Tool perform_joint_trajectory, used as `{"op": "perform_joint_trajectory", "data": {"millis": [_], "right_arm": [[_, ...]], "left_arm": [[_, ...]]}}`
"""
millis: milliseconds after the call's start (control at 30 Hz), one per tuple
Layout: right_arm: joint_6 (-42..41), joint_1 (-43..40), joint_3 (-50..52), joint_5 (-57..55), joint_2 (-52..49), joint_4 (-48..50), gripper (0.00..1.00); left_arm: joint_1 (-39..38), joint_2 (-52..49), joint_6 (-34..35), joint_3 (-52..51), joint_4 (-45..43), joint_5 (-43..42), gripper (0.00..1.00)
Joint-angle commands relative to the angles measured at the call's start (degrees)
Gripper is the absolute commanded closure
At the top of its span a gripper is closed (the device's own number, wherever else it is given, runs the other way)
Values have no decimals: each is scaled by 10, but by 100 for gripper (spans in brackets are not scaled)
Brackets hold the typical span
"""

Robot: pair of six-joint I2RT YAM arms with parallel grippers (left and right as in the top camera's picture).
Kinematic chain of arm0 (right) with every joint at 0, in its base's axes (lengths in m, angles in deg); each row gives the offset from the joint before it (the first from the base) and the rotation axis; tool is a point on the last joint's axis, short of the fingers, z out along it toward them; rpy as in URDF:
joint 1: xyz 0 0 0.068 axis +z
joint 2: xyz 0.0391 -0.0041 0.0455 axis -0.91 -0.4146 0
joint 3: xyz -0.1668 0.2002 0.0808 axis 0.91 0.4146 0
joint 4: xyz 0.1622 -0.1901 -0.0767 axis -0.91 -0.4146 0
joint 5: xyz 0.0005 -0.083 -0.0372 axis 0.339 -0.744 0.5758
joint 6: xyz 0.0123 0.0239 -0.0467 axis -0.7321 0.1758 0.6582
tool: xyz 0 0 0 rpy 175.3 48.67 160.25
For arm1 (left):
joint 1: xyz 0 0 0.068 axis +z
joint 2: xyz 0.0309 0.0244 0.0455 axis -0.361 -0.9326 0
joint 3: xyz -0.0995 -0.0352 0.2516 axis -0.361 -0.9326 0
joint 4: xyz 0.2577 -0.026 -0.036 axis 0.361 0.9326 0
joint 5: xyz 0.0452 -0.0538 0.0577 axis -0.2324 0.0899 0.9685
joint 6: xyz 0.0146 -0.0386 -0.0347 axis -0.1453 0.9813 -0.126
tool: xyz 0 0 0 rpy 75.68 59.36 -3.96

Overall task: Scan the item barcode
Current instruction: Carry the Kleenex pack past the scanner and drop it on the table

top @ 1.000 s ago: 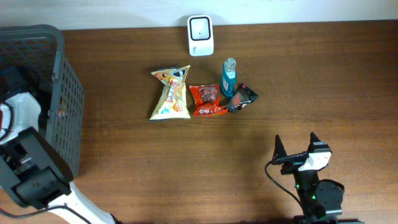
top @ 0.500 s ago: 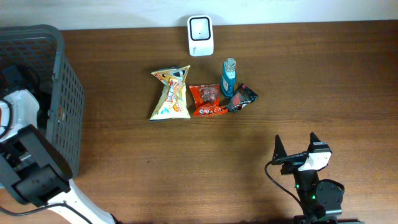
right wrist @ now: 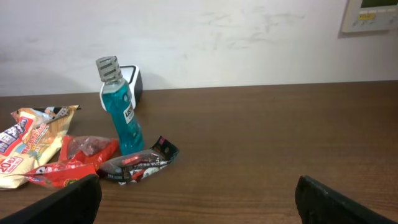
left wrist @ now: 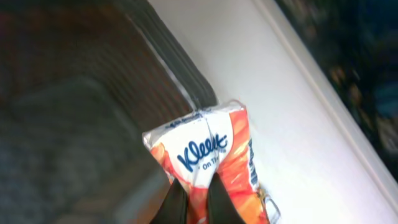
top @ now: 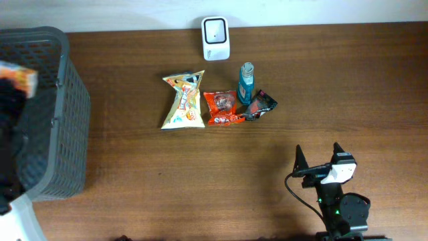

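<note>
I have the tissue pack [left wrist: 208, 155] clamped in the left claw [left wrist: 195, 200], whose two dark fingers [left wrist: 177, 202] are pinched together on its lower edge. The pack is a soft, crinkled plastic pillow, orange and white with blue lettering, and its upper end stands free above the fingers. From overhead it shows only as an orange blur over the basket [top: 67, 100], near the basket's left edge. On the wrist camera it sits just beside the basket's rim.

The basket is grey plastic mesh with a rounded solid rim, standing at the left end of the brown wood-grain table [top: 167, 181].

Well to the right of the basket lies a cluster of goods. Nearest it is a puffy yellow snack bag [top: 183, 100] with crimped ends, then a glossy red packet [top: 222, 108], then a dark foil packet [top: 259, 105]. An upright clear bottle of blue liquid [top: 246, 84] has a ribbed cap. The white, rounded scanner [top: 215, 38] stands at the table's back edge, beyond the cluster.

Farthest from the basket, my right claw [top: 317, 148] hangs with its fingers wide apart, gripping nothing.
</note>
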Motion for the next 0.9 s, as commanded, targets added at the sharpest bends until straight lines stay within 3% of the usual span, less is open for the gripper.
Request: {"op": "perform_joint_trajectory", "data": {"millis": [0,133,200,300,400,467,600,667,800,867], "right_arm": [[-2,1,4,-5,3,-2,2],[-2,1,4,-5,3,-2,2],[-2,1,4,-5,3,-2,2],[-2,1,4,-5,3,-2,2],[-2,1,4,-5,3,-2,2],[-2,1,4,-5,3,-2,2],[-2,1,4,-5,3,-2,2],[-2,1,4,-5,3,-2,2],[-2,1,4,-5,3,-2,2],[-2,1,4,-5,3,-2,2]], "left_arm": [[-92,-22,-81,-6,25,-169,100],[-256,-71,-151,-6,36,-166,100],[-340,-113,-154,-6,45,-135,100],[-445,-192,-156,-6,61,-64,100],[-520,-275,-155,-6,60,111,100],[-549,-335,-156,-6,59,172,100],[-573,-422,-156,-6,61,171,98],[-578,-446,-156,-6,64,157,93],[-579,-452,-155,-6,79,96,98],[-582,-453,-140,-6,127,71,100]]}}
